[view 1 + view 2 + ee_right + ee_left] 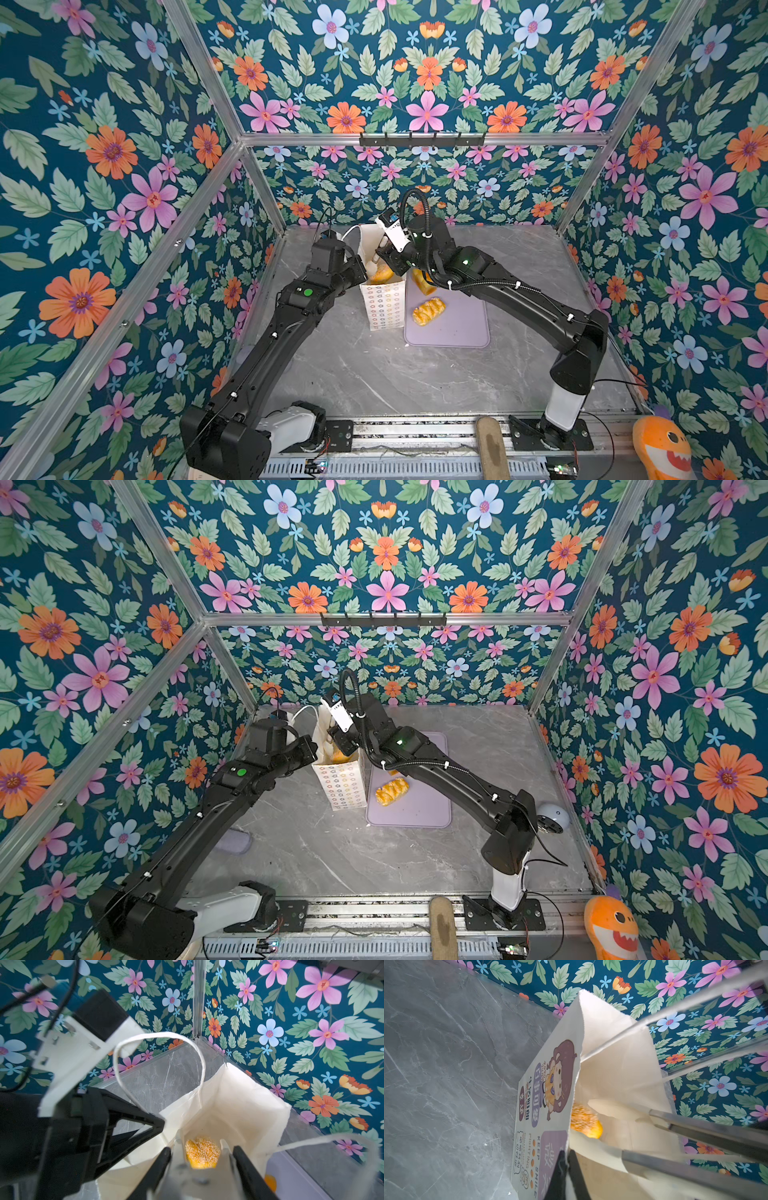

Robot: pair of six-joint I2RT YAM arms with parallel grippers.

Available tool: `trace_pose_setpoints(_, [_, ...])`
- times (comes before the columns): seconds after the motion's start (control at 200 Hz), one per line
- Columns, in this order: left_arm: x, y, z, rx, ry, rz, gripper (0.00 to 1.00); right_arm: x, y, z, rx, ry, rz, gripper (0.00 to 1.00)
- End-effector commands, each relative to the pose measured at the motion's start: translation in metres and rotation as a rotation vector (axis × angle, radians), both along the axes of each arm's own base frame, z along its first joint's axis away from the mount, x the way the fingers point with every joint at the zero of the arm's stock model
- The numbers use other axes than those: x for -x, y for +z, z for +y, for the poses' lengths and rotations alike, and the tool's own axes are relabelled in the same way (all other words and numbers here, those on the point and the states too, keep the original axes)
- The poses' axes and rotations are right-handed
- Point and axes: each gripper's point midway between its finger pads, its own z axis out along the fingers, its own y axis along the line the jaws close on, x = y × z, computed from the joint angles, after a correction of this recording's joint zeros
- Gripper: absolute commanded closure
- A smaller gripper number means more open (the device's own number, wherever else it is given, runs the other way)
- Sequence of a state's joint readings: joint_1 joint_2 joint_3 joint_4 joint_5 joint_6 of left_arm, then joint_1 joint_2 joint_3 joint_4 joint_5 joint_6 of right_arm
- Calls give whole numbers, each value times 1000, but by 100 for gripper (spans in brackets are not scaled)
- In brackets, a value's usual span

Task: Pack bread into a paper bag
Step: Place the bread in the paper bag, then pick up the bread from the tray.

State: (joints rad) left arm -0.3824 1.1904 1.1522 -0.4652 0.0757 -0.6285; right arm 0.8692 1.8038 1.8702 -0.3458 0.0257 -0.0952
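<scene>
Pinching the rim of the paper bag (384, 307), the left fingers (559, 1176) are clenched; the right fingers (160, 1165) hold tongs down into its mouth, the seeded roll (202, 1154) gripped inside between their tips.

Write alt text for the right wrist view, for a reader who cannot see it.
The right gripper holds tongs down into the mouth of a white paper bag, with a seeded roll gripped between their tips. The left gripper pinches the bag's rim, and its cord handle stands up.
</scene>
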Motion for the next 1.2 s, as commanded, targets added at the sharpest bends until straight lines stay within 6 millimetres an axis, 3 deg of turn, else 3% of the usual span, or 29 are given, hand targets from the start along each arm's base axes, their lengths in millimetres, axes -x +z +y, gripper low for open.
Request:
trace_pose_setpoints(0.0, [2, 2, 0, 2, -5, -5, 95, 12, 39, 3, -87, 65, -68, 52])
trace_pose_setpoints(0.22, [1, 2, 0, 2, -6, -5, 95, 39, 98, -10, -197, 134, -164, 52])
trace_pose_setpoints(0.27, [1, 2, -1, 3, -8, -4, 95, 43, 101, -8, -208, 166, -172, 52])
trace_pose_setpoints(0.285, [1, 2, -1, 3, -7, -4, 95, 53, 118, -15, -236, 179, -196, 52])
trace_pose_setpoints(0.31, [1, 1, -1, 3, -9, -3, 95, 58, 125, -17, -250, 198, -210, 52])
trace_pose_setpoints(0.6, [2, 1, -1, 5, -11, -3, 95, 87, 176, -39, -361, 249, -335, 54])
trace_pose_setpoints(0.755, [3, 1, -1, 4, -11, -1, 95, 96, 194, -57, -373, 221, -400, 55])
trace_pose_setpoints(0.925, [3, 1, 0, 4, -9, -2, 95, 93, 200, -77, -367, 178, -421, 55])
trace_pose_setpoints(1.195, [3, 0, -1, 5, -11, -1, 95, 86, 205, -130, -392, 68, -440, 56])
